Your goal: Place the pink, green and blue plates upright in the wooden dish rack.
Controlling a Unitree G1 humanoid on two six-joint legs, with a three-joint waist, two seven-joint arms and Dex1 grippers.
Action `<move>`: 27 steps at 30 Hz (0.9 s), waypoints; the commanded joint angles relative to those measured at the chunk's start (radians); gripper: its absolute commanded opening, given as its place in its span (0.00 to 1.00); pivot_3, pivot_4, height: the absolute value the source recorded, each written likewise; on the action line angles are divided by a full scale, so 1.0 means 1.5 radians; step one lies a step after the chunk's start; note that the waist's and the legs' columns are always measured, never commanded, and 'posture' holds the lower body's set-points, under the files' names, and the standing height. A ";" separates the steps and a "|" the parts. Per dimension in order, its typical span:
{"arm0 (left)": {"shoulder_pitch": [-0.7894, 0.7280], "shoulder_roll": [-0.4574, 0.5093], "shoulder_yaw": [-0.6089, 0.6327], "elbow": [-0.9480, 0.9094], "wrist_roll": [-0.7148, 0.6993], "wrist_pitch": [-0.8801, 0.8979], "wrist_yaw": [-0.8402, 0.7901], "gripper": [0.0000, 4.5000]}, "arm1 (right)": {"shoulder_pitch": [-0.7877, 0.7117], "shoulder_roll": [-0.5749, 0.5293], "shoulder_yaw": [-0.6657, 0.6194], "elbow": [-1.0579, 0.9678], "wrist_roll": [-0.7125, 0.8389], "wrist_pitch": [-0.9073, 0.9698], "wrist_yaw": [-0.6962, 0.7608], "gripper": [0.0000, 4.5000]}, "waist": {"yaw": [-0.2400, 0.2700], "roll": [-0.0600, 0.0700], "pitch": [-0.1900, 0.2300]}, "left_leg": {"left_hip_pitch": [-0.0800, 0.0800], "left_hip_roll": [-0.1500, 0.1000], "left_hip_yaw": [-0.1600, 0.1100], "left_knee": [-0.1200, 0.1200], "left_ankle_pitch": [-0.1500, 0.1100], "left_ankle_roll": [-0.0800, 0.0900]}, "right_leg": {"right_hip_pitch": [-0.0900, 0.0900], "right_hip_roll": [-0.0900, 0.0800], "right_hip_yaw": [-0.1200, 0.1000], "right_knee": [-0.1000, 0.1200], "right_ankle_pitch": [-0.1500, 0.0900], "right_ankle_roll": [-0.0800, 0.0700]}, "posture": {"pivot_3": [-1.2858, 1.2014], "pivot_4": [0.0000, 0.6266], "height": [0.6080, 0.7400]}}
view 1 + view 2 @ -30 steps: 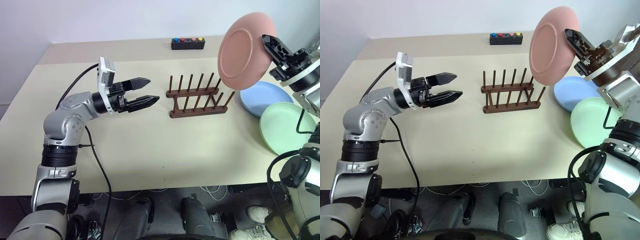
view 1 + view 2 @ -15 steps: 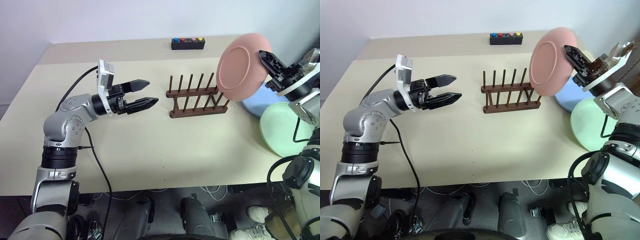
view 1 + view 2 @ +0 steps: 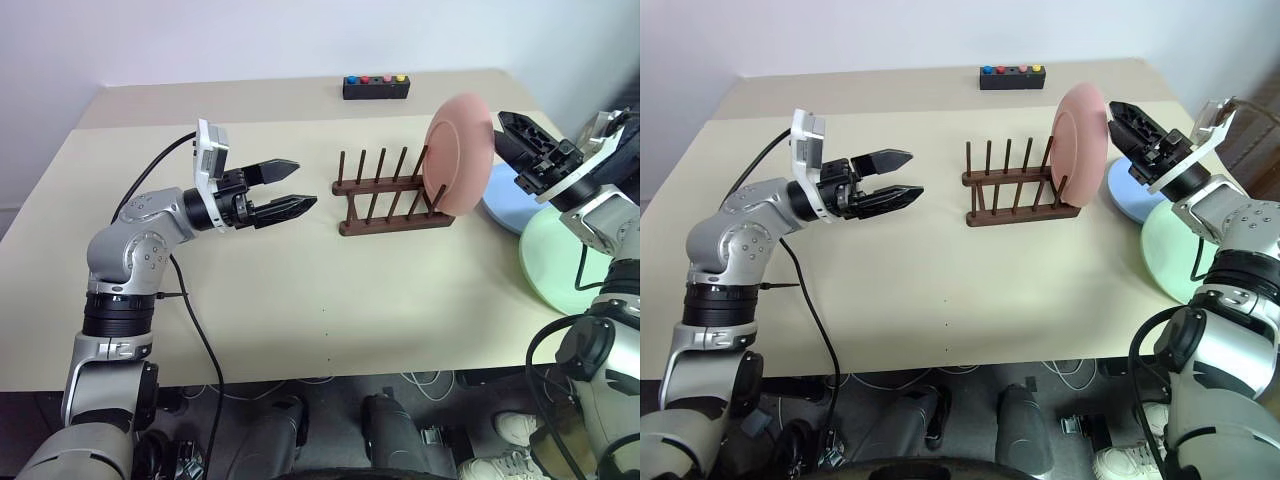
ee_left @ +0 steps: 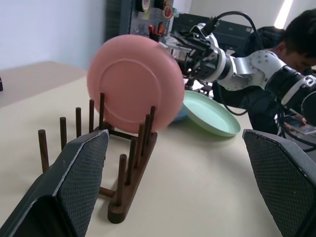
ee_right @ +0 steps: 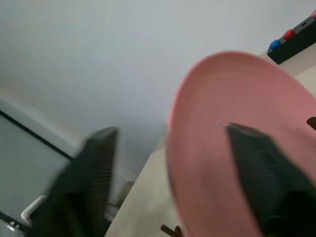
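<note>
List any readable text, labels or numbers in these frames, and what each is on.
None readable.
The black button box has coloured buttons but no legible marking.
The pink plate, wooden dish rack, green plate and blue plate carry no print.

Head stereo pair overlooking table (image 3: 300, 300), wrist views facing rack (image 4: 126, 163)

A robotics lab: a bare beige table (image 3: 300, 300) against a plain wall, cables (image 3: 330, 380) trailing beneath, dark equipment shelving (image 4: 148, 15), and a seated person (image 4: 296, 54) nearby.
</note>
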 commanded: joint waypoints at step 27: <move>-0.009 0.056 -0.019 -0.041 -0.033 0.071 -0.093 1.00 | 0.158 -0.031 -0.005 -0.298 -0.149 -0.304 -0.163 0.99 | 0.002 0.000 0.000 | 0.000 0.000 0.000 0.000 0.000 0.000 | 0.000 0.000 0.000 0.000 0.000 0.000 | 0.52 0.24 1.00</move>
